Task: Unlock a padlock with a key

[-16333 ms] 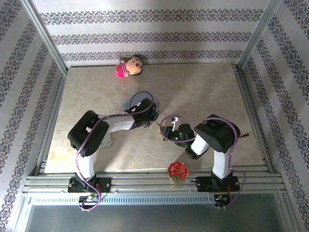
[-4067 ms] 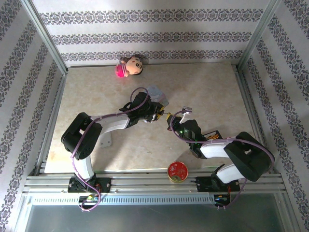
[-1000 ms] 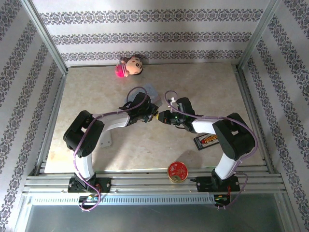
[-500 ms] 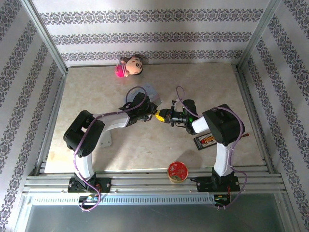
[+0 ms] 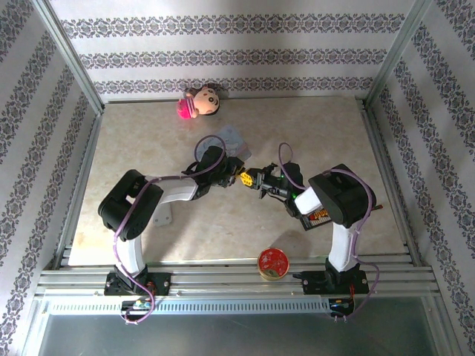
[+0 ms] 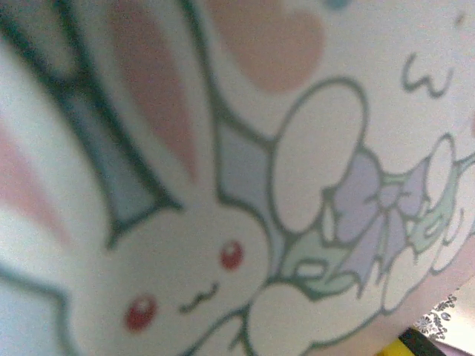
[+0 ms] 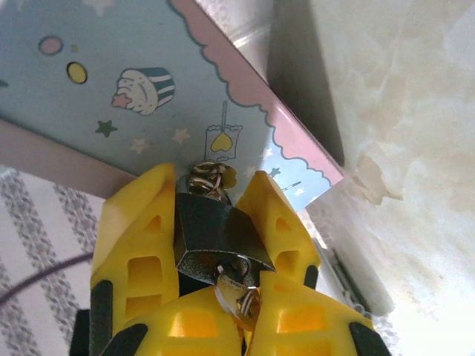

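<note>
The padlock (image 7: 215, 233) sits clamped in my left tool (image 5: 239, 178) just beside the pale blue box (image 7: 111, 81), and my right tool (image 7: 245, 322) is clenched on the key (image 7: 236, 295) at its base, so I judge the insertion nearly done, with the turn and the opening left.

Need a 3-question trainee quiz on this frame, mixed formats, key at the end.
1. True or false: the padlock lies loose on the table.
2. The box in the left wrist view carries a printed: A) rabbit B) car C) fish.
3. Fill in: the right gripper is shut on the ____.
Key: 1 false, the left gripper clamps it; 2 A; 3 key.
</note>
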Robot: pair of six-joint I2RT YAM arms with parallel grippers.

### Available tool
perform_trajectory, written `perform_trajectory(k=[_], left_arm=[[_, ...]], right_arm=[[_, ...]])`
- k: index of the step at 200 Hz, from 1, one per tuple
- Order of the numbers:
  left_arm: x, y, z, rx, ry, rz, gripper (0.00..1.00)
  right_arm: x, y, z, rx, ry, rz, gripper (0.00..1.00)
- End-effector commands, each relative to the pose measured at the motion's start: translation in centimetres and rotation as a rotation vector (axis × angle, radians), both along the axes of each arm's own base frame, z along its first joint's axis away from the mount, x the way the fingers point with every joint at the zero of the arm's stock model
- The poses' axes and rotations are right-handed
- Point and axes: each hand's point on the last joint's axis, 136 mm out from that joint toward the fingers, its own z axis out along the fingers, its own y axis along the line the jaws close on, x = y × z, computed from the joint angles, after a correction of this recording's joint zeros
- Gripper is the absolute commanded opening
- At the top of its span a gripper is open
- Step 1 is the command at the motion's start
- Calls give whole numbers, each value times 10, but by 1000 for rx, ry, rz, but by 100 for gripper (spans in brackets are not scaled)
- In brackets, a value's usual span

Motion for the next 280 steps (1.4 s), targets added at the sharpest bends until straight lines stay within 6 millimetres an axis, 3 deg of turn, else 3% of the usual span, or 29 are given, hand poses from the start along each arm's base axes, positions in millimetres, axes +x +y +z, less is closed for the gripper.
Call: perform_trajectory(k=[1,31,66,77,97,110,125,190,214,234,251,280], left_arm=[[-85,-53,-30,-164,289,-269,3],[-78,-56,-33,-198,268,-240,6],[-77,-53,-38,-208,269,-217,25],[-79,-50,-39,-206,277,-207,35],[-81,-43,-36,-211,268,-195,66],[-81,-39,-28,-211,245,-193,78],[-83,-31,-19,-173,222,-196,94],[-85,8,0,-51,162,-129,98],[-83,16,17,-1,104,-132,99],[-78,23,34,24,51,-122,99],[-72,33,47,62,8,-116,99],[-59,55,63,209,-64,-119,99]], right_arm=[[38,-4,52,174,-58,-227,0],[42,7,34,196,21,-297,0],[49,4,31,173,-8,-336,0],[47,0,26,148,-17,-342,0],[40,-9,16,99,-25,-352,0],[34,-16,10,62,-35,-355,0],[27,-22,7,24,-57,-357,12],[9,-47,14,-63,-141,-384,13],[4,-52,18,-93,-181,-362,38],[-4,-47,10,-130,-168,-305,55],[-12,-52,0,-171,-168,-298,56],[-14,-45,8,-307,-284,-145,51]])
